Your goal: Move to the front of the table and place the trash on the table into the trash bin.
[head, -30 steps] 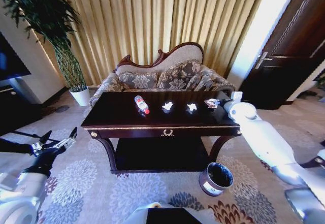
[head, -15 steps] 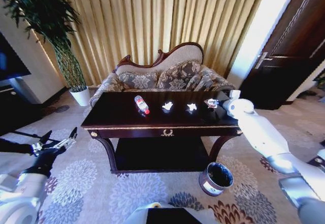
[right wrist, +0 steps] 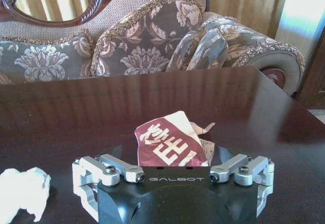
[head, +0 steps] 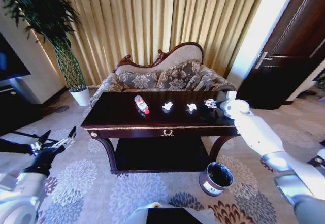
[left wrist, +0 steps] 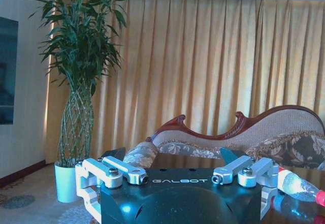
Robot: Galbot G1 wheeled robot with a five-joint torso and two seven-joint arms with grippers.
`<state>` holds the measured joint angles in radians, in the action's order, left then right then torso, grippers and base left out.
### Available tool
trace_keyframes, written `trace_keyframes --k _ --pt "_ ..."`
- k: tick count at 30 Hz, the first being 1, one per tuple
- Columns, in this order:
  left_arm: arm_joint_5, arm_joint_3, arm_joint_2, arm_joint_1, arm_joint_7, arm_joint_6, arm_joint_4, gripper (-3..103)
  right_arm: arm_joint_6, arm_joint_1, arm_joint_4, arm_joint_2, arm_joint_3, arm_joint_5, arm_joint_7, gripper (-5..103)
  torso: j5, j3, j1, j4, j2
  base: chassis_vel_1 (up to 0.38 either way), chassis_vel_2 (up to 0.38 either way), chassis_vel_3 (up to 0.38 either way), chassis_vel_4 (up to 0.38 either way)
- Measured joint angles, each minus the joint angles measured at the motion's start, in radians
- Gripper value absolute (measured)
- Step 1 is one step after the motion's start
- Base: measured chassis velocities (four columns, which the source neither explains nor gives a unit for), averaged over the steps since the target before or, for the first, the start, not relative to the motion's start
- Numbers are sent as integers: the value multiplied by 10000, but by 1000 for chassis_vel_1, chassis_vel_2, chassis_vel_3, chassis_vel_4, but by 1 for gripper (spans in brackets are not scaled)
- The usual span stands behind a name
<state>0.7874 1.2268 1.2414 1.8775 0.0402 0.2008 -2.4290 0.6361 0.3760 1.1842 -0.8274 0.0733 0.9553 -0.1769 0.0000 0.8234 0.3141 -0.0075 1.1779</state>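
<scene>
Where the right arm's white wrist blocks the head view, the right gripper (right wrist: 172, 176) is hard to read; its wrist camera shows fingers spread wide, holding nothing, the red-and-white wrapper (right wrist: 170, 140) lying between them on the table (right wrist: 76, 107). Left gripper (head: 53, 145) idle, open, raised beside the table.

Patterned sofa (head: 162, 76) w/ carved wood frame sits before gold curtains (head: 152, 16). Tall potted plant (head: 48, 26) in white pot (head: 81, 96) at left; dark door (head: 292, 46) at right. Floral carpet (head: 101, 183) underfoot.
</scene>
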Motion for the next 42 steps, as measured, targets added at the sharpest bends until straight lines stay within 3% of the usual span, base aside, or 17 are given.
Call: trace_keyframes --k 2,7,9,16,18,25,27,30,32,36,38,39,42 --pt "151 -10 -2 -26 -88 0 -9 100 45 15 -1 -5 -7 -130 63 101 0 0 0 0 0 0 0 0 0" --pt "274 -24 -21 -93 -151 13 -54 100 134 58 18 -20 -3 -338 181 80 0 0 0 0 1 0 0 0 0" --pt "280 -21 -25 -96 -153 14 -55 100 134 67 19 -22 -3 -354 190 80 0 0 0 0 1 0 0 0 0" --pt "358 40 -69 -90 -165 19 -80 100 42 168 54 -81 33 -476 268 48 0 -1 0 0 1 0 0 0 0" --pt "362 43 -75 -87 -165 19 -80 100 33 169 63 -82 35 -478 268 48 0 0 0 0 1 0 0 0 0" --pt "369 39 -82 -117 -167 19 -61 100 -141 215 300 -73 185 -480 200 16 0 0 0 0 1 0 0 0 0" --pt "369 39 -82 -119 -168 18 -56 100 -168 237 353 -71 223 -475 163 16 0 0 0 0 1 0 0 0 0" --pt "371 38 -86 -124 -168 6 -24 100 -547 508 927 -42 650 -436 -39 3 0 0 1 2 0 0 0 0 0" --pt "372 38 -86 -129 -169 3 -17 100 -685 646 1151 -24 805 -438 -57 2 0 0 1 2 1 0 0 0 0" --pt "401 25 -103 -179 -187 -27 26 100 -1807 1994 2829 -3 1834 -506 -77 2 -5 -2 0 1 2 0 0 0 0" --pt "406 24 -108 -190 -195 -29 38 100 -2018 2287 3117 -31 1997 -541 -79 2 -2 -2 0 1 1 0 0 0 0" --pt "413 21 -126 -224 -200 -31 61 100 -2461 3090 3935 -101 2397 -642 -88 2 5 -1 0 -1 1 0 0 0 0" --pt "419 9 -144 -264 -219 -32 79 100 -2776 4305 5181 -245 3142 -856 -55 2 -1 -1 0 -3 1 0 0 0 0"
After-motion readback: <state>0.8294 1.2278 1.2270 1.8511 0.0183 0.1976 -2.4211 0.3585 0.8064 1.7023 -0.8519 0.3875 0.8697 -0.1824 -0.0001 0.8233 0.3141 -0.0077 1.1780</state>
